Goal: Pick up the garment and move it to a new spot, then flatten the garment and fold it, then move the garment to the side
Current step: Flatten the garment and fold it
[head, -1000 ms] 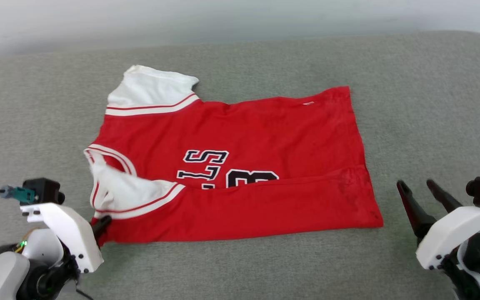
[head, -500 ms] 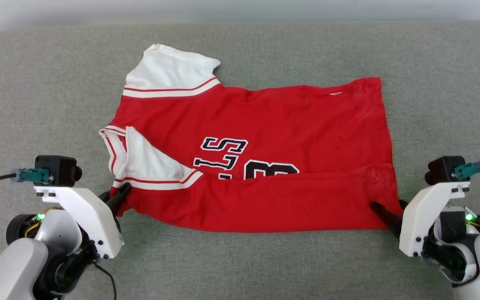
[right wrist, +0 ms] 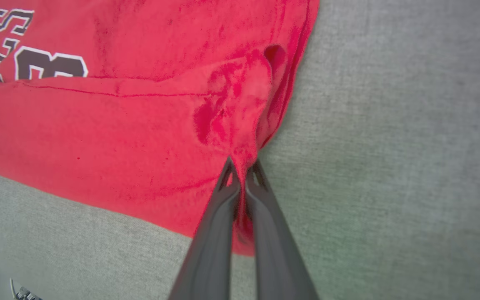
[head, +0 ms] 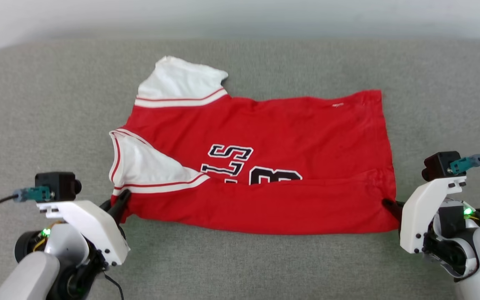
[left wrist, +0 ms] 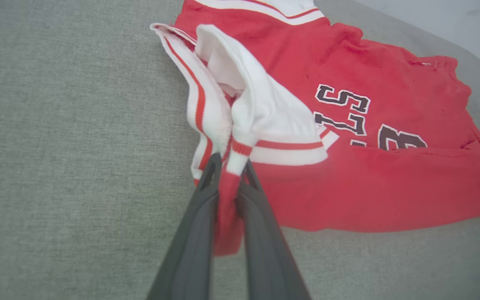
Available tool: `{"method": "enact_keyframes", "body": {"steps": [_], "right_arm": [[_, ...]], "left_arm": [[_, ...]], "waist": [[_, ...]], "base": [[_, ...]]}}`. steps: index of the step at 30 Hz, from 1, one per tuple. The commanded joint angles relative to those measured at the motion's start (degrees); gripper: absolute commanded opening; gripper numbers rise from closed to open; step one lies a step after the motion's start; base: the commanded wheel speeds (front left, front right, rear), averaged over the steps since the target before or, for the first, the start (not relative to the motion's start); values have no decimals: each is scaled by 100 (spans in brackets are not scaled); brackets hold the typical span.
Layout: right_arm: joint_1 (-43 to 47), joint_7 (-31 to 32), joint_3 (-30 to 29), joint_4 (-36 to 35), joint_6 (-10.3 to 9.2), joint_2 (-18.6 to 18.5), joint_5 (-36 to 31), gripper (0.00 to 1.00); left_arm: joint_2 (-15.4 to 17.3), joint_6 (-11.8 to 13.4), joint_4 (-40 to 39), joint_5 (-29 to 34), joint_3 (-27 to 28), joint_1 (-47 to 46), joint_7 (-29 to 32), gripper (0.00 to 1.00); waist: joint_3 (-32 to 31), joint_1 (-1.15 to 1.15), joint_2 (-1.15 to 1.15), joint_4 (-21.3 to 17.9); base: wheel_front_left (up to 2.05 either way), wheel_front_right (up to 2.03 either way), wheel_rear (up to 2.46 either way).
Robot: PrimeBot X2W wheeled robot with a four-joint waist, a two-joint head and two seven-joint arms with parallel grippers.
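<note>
The garment [head: 273, 137], a bright red jersey with white striped trim and black lettering, lies spread on the grey surface with its near long edge folded over. My left gripper [head: 122, 198] is shut on its near left corner, by the white trim; in the left wrist view the red cloth [left wrist: 348, 183] is pinched between the dark fingers [left wrist: 198, 216] of the gripper [left wrist: 228, 166]. My right gripper [head: 388, 205] is shut on the near right corner; in the right wrist view the garment [right wrist: 98, 133] bunches up into the closed tips of that gripper [right wrist: 242, 164].
The garment rests on a wide grey fabric surface [head: 36, 104] with rounded far corners and a pale wall behind. Bare fabric lies left, right and in front of the garment.
My right gripper came in from the right, open, and closed on the garment's near right corner. The head camera shifted, so the whole scene moved in the picture. The left grip is unchanged.
</note>
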Motion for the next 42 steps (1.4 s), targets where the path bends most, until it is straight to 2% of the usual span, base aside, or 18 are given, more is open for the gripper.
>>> {"method": "enact_keyframes", "body": {"steps": [1, 8, 13, 16, 17, 18, 19, 20, 23, 30, 33, 37, 42], "right_arm": [[111, -52, 10, -112, -2, -67, 25, 0], [598, 1, -48, -592, -2, -100, 20, 0], [1151, 196, -240, -887, -2, -16, -58, 0], [1445, 258, -357, -884, -2, 77, -124, 0], [1504, 230, -367, -840, -2, 120, -101, 4], [1558, 180, -380, -777, -2, 142, -110, 46], [1599, 127, -394, -688, -2, 166, -112, 100], [1638, 51, -407, -603, -2, 199, -92, 100], [1647, -401, -373, -521, -2, 233, -125, 100], [1484, -2276, -360, -744, -2, 277, -275, 100], [1356, -2940, -475, -861, -2, 325, -488, 100], [1187, -3415, -501, -1064, -2, 373, -725, 100], [847, -3883, -517, -1609, -2, 532, -1082, 100]], "left_arm": [[-40, 48, -20, 7, 34, 124, -92, 0], [-75, 303, -156, -53, 95, 625, -238, 0], [-18, 456, -205, -212, 17, 1130, -27, 0], [-75, 463, -111, -348, -63, 1330, 125, 0], [-97, 484, -31, -367, -81, 1379, 151, 0], [-137, 493, 53, -403, -104, 1409, 172, 0], [-197, 472, 135, -449, -127, 1407, 182, 42], [-245, 476, 222, -452, -128, 1367, 155, 100], [-358, 396, 484, -393, -133, 1202, -6, 100], [-394, 195, 688, -11, 115, 834, -965, 100], [-411, 214, 633, 194, 214, 593, -1356, 100], [-369, 193, 584, 420, 238, 274, -1596, 100], [-271, 173, 540, 710, 319, -540, -1743, 100]], "waist": [[-257, 0, 0, -13], [-796, 0, 0, -28], [-984, 0, 0, -56], [-981, 0, 0, -87], [-977, 0, 0, -99], [-967, 0, 0, -110], [-951, 0, 0, -118], [-940, 0, 0, -121], [-911, 0, 0, -142], [-964, 0, 0, -343], [-953, 0, 0, -438], [-814, 0, 0, -545], [-241, 0, 0, -721]], "base": [[0, 0, 0], [0, 0, 0], [0, 0, 0], [0, 0, 0], [0, 0, 0], [0, 0, 0], [0, 0, 0], [0, 0, 0], [0, 0, 0], [0, 0, 0], [0, 0, 0], [0, 0, 0], [0, 0, 0]]}}
